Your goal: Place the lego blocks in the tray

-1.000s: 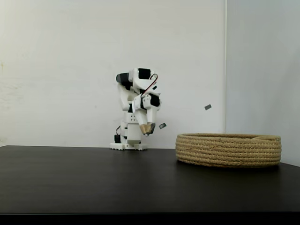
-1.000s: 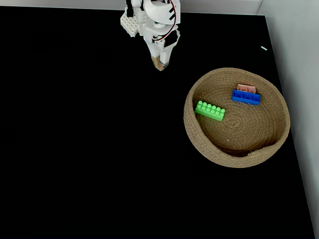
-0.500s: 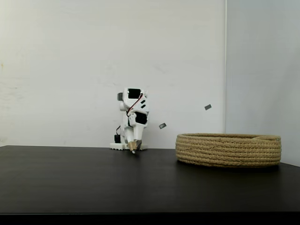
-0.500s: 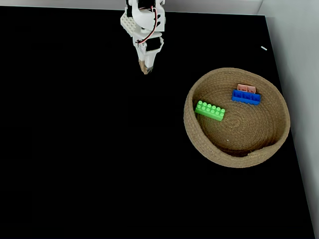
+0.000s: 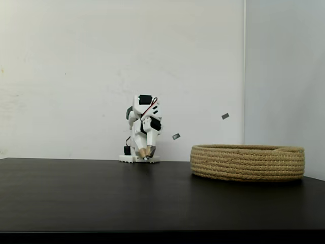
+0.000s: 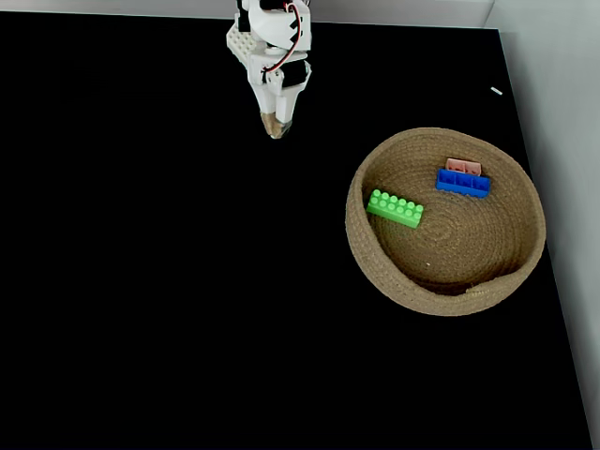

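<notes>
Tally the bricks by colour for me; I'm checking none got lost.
Green brick: 1
Blue brick: 1
Pale pink brick: 1
Total: 3, all lying inside the rope basket.

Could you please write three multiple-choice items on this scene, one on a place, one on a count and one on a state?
1. Where does the green brick lie?
A. on the bare table
B. in the basket, by its left wall in the top-down fixed view
C. between the gripper's fingers

2. How many bricks are in the basket?
A. one
B. two
C. three

3. How is the gripper?
A. folded near the arm's base, holding nothing
B. reaching over the basket
C. carrying the blue brick

Answers: 1 B, it rests on the basket floor; 2 C, green, blue brick and pink brick show inside; 3 A, it points down beside the base, apart from the basket.
</notes>
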You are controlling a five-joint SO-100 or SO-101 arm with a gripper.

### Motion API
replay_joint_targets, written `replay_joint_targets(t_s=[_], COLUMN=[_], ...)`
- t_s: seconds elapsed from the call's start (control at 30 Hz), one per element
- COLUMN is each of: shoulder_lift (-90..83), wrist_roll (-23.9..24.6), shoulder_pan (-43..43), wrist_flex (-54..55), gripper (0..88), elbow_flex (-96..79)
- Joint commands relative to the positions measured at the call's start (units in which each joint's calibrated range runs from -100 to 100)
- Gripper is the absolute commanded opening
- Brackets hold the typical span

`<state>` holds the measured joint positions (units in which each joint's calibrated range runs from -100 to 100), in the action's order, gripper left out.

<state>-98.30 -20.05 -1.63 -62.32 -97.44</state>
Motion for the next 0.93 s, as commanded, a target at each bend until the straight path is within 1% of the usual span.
replay_joint_targets(t_s=[0.0, 0.07, 0.17, 0.2, 0.37, 0.47, 0.6, 0.9], shoulder_lift=[-0.41, -0.41, -0.41, -0.41, -0.41, -0.41, -0.41, -0.41], wrist_roll=[3.37, 7.23, 15.73, 17.0, 17.34, 17.63, 17.97, 18.71], shoulder_pan=[-0.6, -0.93, -3.48, -3.98, -4.47, -6.95, -5.79, -6.2], wrist_flex=[4.55, 6.8, 7.22, 7.22, 6.89, 6.55, 6.55, 6.55], gripper=[0.0, 0.0, 0.0, 0.0, 0.0, 0.0, 0.0, 0.0], elbow_flex=[-0.74, -0.65, 0.54, 0.72, 0.81, 0.9, 0.9, 0.9])
